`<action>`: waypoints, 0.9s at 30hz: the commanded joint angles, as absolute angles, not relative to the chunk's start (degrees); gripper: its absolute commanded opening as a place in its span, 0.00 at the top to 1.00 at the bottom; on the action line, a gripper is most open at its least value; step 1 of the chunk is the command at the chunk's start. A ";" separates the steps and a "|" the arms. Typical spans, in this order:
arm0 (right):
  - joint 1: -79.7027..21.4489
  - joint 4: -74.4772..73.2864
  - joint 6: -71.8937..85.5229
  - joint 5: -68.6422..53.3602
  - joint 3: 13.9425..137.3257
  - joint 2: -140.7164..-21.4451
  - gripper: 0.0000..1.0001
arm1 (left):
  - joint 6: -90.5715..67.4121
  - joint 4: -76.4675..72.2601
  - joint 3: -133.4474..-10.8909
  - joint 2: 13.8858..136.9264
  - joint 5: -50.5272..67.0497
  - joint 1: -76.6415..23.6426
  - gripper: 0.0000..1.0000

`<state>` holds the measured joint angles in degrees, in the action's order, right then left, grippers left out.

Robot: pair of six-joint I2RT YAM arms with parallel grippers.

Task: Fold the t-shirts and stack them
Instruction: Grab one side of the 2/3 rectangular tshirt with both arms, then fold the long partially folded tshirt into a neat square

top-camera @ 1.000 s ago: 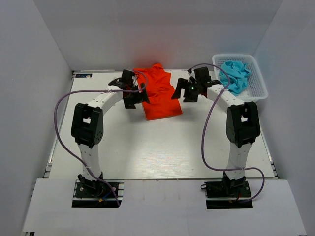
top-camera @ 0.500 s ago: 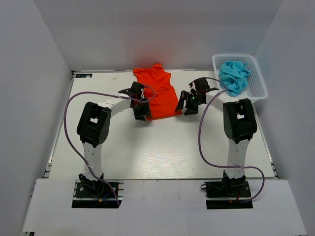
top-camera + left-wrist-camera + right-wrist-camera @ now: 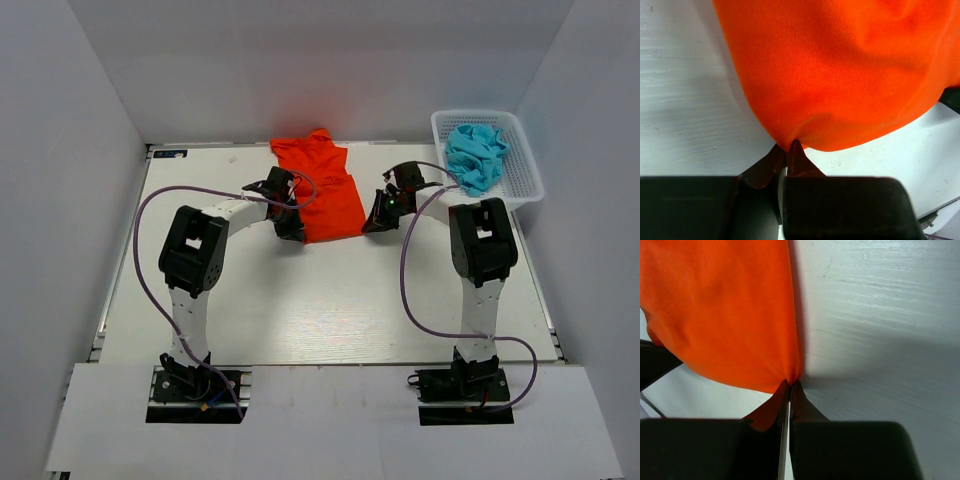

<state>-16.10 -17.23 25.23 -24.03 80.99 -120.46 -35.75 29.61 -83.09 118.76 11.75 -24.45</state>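
Left gripper and right gripper were shown clamped on the orange shirt's corners by wrist views; only overhead was the blue shirt seen in a basket.

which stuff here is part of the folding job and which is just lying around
Job: orange-red t-shirt, pinched by the left gripper and right gripper.
Lying about: white mesh basket and the crumpled turquoise t-shirt in it.
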 commanded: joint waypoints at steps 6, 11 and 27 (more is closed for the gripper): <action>-16.08 -21.18 25.22 -25.40 76.58 -113.15 1.00 | -35.33 35.06 -80.87 113.57 12.75 -26.62 1.00; -16.35 -29.59 26.11 -27.24 66.45 -98.81 1.00 | -35.86 43.49 -74.80 105.31 16.86 -30.23 1.00; -14.86 -51.17 23.11 -16.62 84.54 -87.10 1.00 | -36.91 56.25 -91.40 97.29 13.45 -31.65 1.00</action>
